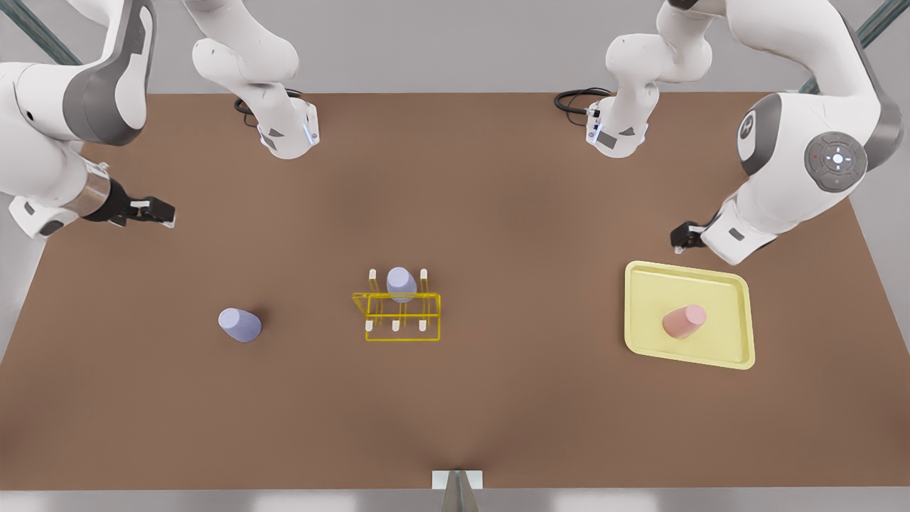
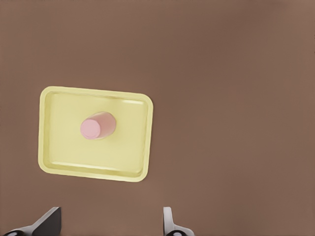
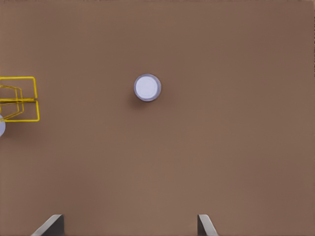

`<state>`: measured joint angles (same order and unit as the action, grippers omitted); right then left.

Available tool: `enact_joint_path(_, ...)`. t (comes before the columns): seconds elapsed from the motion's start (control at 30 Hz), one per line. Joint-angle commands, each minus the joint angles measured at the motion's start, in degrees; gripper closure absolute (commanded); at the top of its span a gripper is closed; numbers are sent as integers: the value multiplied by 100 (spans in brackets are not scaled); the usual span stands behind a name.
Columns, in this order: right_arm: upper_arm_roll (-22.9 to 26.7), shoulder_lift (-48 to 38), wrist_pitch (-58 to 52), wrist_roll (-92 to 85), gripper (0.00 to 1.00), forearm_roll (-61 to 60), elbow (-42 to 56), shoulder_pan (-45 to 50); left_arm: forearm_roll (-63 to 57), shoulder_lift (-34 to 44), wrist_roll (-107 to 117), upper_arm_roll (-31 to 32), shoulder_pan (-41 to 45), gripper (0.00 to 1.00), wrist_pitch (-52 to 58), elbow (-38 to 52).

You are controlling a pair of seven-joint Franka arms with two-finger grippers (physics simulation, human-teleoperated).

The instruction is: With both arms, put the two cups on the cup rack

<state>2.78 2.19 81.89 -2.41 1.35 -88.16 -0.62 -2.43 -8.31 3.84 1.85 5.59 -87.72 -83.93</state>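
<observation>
A lavender-blue cup (image 1: 239,324) (image 3: 147,87) stands upside down on the brown table at the front view's left. A salmon-pink cup (image 1: 684,321) (image 2: 97,126) stands on a pale-yellow tray (image 1: 725,284) (image 2: 64,157) at the front view's right. The yellow wire cup rack (image 1: 402,338) (image 3: 19,100) sits mid-table with a second lavender cup (image 1: 402,284) on a back peg. My right gripper (image 1: 162,211) (image 3: 129,225) hovers open behind and left of the loose lavender cup. My left gripper (image 1: 680,238) (image 2: 109,223) hovers open just behind the tray's back corner.
Both arm bases (image 1: 288,131) (image 1: 617,131) with black cables stand at the table's back edge. A small grey mount (image 1: 457,483) sits at the front edge. Bare brown tabletop lies between the rack and each cup.
</observation>
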Motion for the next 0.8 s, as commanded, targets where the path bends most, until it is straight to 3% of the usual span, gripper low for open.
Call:
enact_joint_path(0.0,4,-8,257,-40,0,-3,-9,106,14,5,433,-18,29,0,-281,17)
enact_joint_path(0.1,4,18,283,-32,0,-21,-61,97,14,-109,433,-9,12,0,-281,17)
enact_joint_path(0.17,13,421,722,-58,0,-109,18,36,58,-1074,345,-18,-330,0,-570,280)
enact_joint_path(0.23,21,1063,1426,-119,0,-73,-44,-26,49,-2174,-137,-18,-664,0,-1870,465)
enact_joint_path(0.37,4,1837,2454,-155,0,-117,-96,-87,67,-2878,-1553,0,-1078,0,-2917,430)
enact_joint_path(0.5,4,2242,3412,-489,0,-538,-509,-210,67,-2852,-1957,0,-1236,0,-3735,-237)
enact_joint_path(0.6,4,2329,3983,-427,0,-592,-782,-167,58,-2518,-1949,-9,-1236,0,-3753,-861)
enact_joint_path(0.77,-23,2365,4810,-418,0,-574,-1353,-105,58,-2369,-1905,-53,-1315,0,-3893,-1152)
